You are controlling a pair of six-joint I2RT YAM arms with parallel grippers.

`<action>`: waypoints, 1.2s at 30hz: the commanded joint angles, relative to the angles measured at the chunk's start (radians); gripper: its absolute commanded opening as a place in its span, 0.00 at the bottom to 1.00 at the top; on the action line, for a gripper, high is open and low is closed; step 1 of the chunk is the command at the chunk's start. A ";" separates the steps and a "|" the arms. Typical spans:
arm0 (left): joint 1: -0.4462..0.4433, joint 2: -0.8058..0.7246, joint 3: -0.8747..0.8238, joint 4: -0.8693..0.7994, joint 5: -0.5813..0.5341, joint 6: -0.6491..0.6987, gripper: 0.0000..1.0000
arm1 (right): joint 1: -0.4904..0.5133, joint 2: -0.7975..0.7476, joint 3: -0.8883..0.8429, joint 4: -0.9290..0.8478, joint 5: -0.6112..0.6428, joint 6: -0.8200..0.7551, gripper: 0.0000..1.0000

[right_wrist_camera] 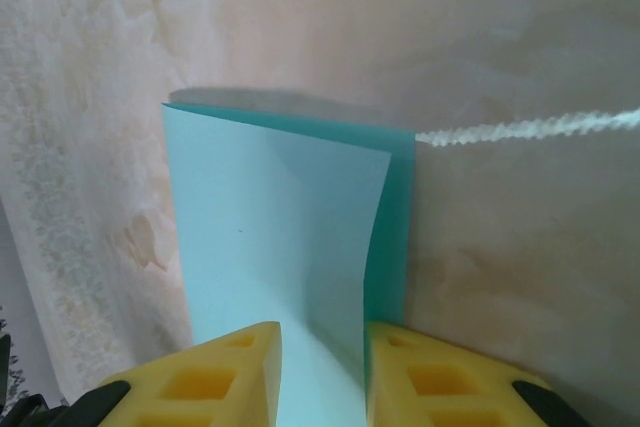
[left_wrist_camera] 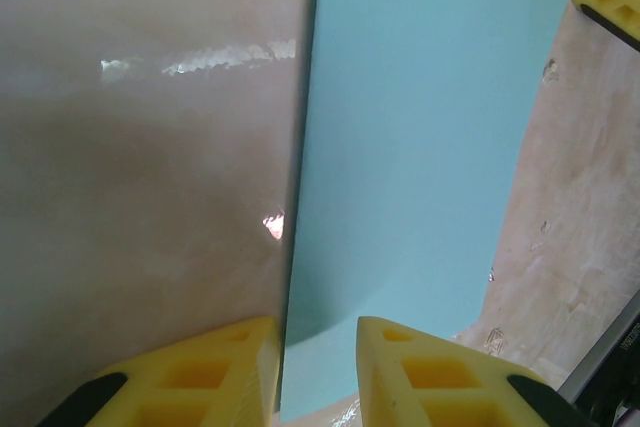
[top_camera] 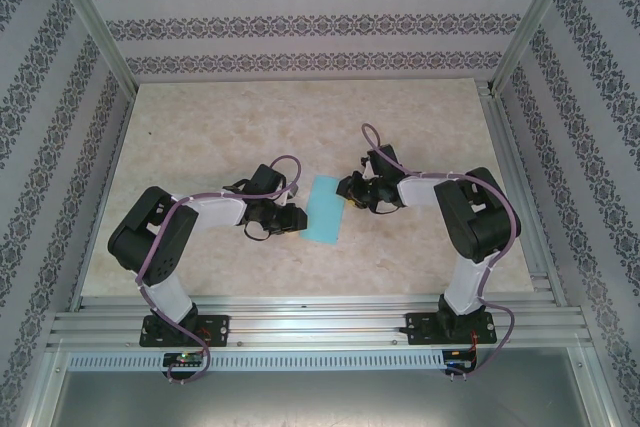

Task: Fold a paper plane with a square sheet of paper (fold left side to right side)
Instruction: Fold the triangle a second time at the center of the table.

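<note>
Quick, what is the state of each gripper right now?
Left gripper: open a little, the square sheet of paper lies in the gap between its fingers, not clamped.
Right gripper: open a little, fingers astride the same sheet, not clamped.

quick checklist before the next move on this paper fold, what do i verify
1. Paper between left fingers: ok, it runs into their gap.
2. Paper between right fingers: ok.
3. Fold edges matched: not ok, the top flap stops short of the lower layer.
4. Flap lying flat: not ok, its free edge bows up.
5. Firm grip on either side: not ok, a gap shows between each pair of fingers.
6. Arms apart: ok, they sit on opposite sides of the paper.
</note>
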 commanded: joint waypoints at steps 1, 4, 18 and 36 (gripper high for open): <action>-0.003 0.035 -0.006 0.045 0.012 -0.011 0.27 | 0.028 -0.045 -0.049 0.083 -0.032 0.059 0.28; -0.003 0.037 -0.005 0.046 0.013 -0.010 0.27 | 0.044 -0.060 -0.071 0.093 -0.026 0.074 0.28; -0.006 -0.080 -0.007 0.011 -0.051 0.071 0.35 | 0.105 -0.145 -0.175 0.129 0.004 0.210 0.22; -0.206 -0.314 0.021 -0.151 -0.251 0.422 0.61 | 0.117 -0.186 -0.059 -0.157 0.020 0.232 0.07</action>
